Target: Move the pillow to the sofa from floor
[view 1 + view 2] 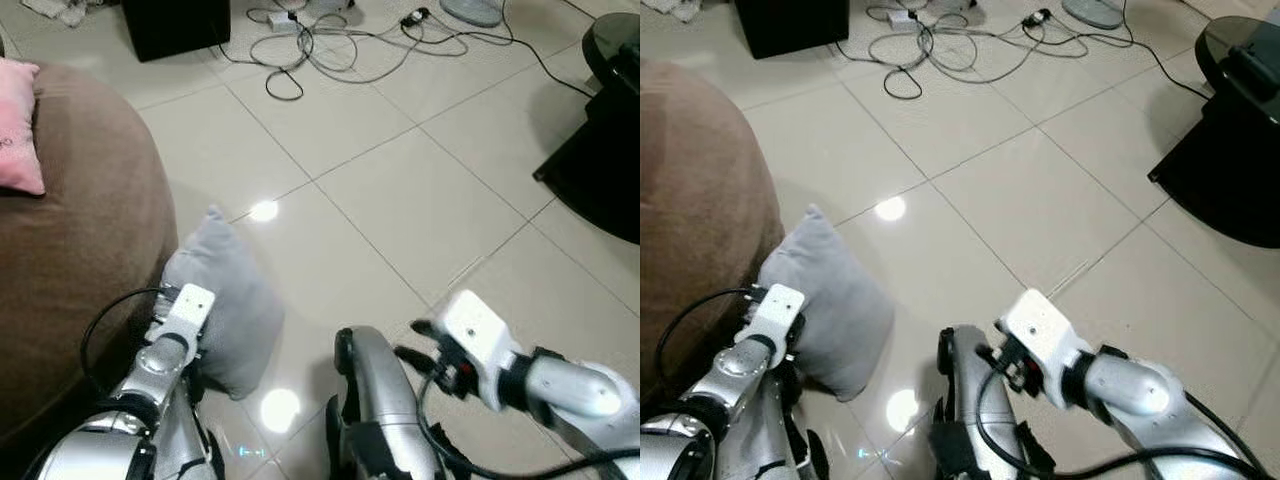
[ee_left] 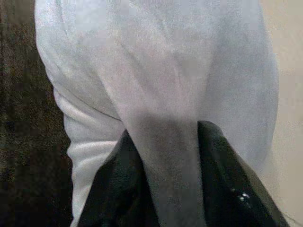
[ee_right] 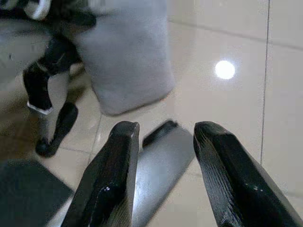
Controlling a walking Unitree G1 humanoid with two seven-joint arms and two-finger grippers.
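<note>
Glossy floor tiles [image 1: 420,200] carry the grey pillow [image 1: 225,300], leaning against the brown sofa [image 1: 70,250] — left end effector [image 2: 163,189] clamps its fabric; right end effector [image 3: 163,156] spread beside it.

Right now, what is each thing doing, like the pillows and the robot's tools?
Grey pillow: on the floor, propped against the brown sofa, pinched by the left tool.
Left tool: shut on a fold of the grey pillow.
Right tool: open, holding nothing, above the tiles.
Pink pillow: lying on the sofa.
Cables: tangled loose on the floor.
</note>
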